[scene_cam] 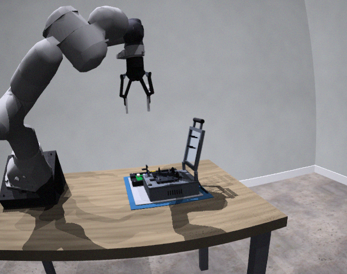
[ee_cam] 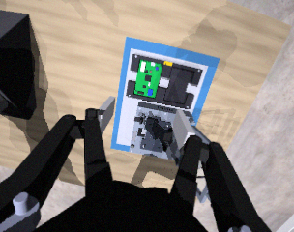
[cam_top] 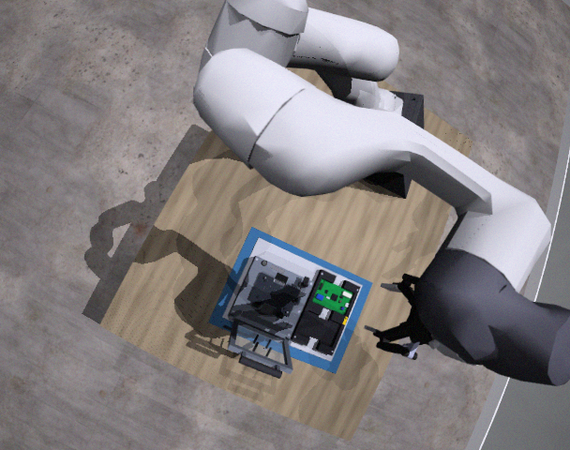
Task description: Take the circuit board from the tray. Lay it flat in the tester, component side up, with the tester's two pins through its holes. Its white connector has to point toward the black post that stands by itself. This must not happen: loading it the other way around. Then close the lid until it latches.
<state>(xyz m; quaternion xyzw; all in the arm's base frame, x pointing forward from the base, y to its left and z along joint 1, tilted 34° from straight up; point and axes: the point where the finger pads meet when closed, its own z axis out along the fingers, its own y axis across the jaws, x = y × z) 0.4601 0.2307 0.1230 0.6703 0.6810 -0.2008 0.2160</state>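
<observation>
Pincer hangs high above the tray, fingers about half apart, holding and touching nothing

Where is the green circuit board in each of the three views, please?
Top: the circuit board lies right of centre, in the black tray.
Exterior: a small green patch left of the tester.
Wrist: upper centre, above the fingers.
Shared landmark: the blue mat under tray and tester.

Far below my jaws stands a wooden table. A blue mat lies flat on it, just beneath and ahead of me. My own black base block sits on the table's far end behind me, well apart from the mat.
</observation>
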